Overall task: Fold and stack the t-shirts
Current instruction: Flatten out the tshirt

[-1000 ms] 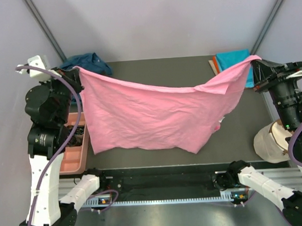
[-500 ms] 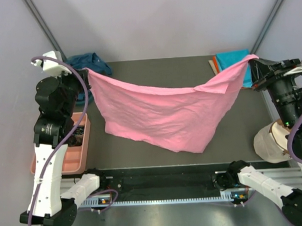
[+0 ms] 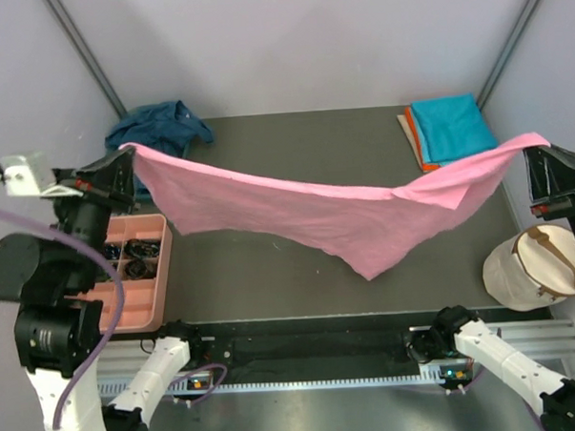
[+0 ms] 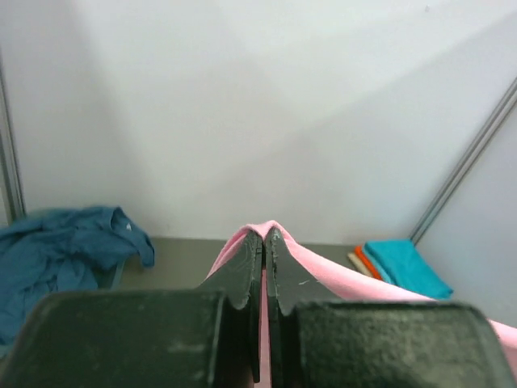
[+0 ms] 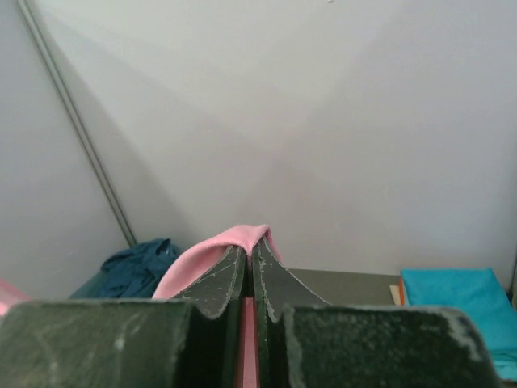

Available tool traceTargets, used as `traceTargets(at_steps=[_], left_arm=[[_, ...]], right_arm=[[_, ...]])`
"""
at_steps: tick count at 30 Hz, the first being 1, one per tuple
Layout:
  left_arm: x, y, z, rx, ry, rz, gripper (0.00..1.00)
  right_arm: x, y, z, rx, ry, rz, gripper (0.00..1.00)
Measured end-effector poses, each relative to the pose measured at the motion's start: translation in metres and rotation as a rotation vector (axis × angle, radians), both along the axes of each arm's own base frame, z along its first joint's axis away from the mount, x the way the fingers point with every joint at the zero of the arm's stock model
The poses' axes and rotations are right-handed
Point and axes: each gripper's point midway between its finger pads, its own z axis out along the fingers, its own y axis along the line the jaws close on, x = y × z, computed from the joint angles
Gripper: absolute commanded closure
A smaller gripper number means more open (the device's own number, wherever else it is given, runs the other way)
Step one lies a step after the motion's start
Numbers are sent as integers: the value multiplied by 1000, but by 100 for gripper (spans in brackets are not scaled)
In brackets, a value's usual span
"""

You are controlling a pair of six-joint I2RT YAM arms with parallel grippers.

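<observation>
The bright pink t-shirt [image 3: 316, 209] hangs stretched in the air across the table, sagging toward the near right. My left gripper [image 3: 125, 156] is shut on its left corner, pink cloth [image 4: 242, 242] pinched between the jaws. My right gripper [image 3: 537, 147] is shut on the right corner, the pink cloth [image 5: 234, 241] folded over its tips. A crumpled navy blue t-shirt [image 3: 159, 126] lies at the back left. A folded turquoise t-shirt [image 3: 451, 127] rests on an orange one [image 3: 414, 134] at the back right.
A salmon-pink compartment tray [image 3: 128, 289] with small dark parts sits at the left edge. A white bag with tan handles [image 3: 533, 267] stands at the right. The dark table top [image 3: 271, 283] runs beneath the hanging shirt.
Both grippers have drawn apart and toward the near side, pulling the pink shirt out wider and flatter. The left arm swung out left, the right gripper moved right and nearer.
</observation>
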Motion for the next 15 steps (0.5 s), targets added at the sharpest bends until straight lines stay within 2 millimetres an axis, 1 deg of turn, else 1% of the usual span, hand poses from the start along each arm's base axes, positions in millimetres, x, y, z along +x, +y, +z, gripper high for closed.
traceTargets(at_steps=[2, 3, 5, 7, 10, 13, 15], left_arm=[[-9, 5, 11, -11, -42, 16, 100], [-10, 7, 14, -13, -53, 29, 100], [-2, 10, 11, -12, -42, 54, 100], [13, 13, 3, -5, -9, 85, 100], [41, 19, -19, 21, 67, 139, 100], [59, 22, -34, 41, 119, 176, 100], [67, 23, -42, 53, 143, 189, 100]], right_arm=[[0, -1, 5, 12, -22, -5, 100], [5, 1, 5, 13, -24, -8, 100], [20, 6, -1, 8, -8, -23, 100], [42, 12, -10, -11, 26, -45, 100], [77, 23, -26, -47, 87, -79, 100], [99, 28, -37, -75, 128, -110, 100], [106, 30, -44, -89, 147, -120, 100]])
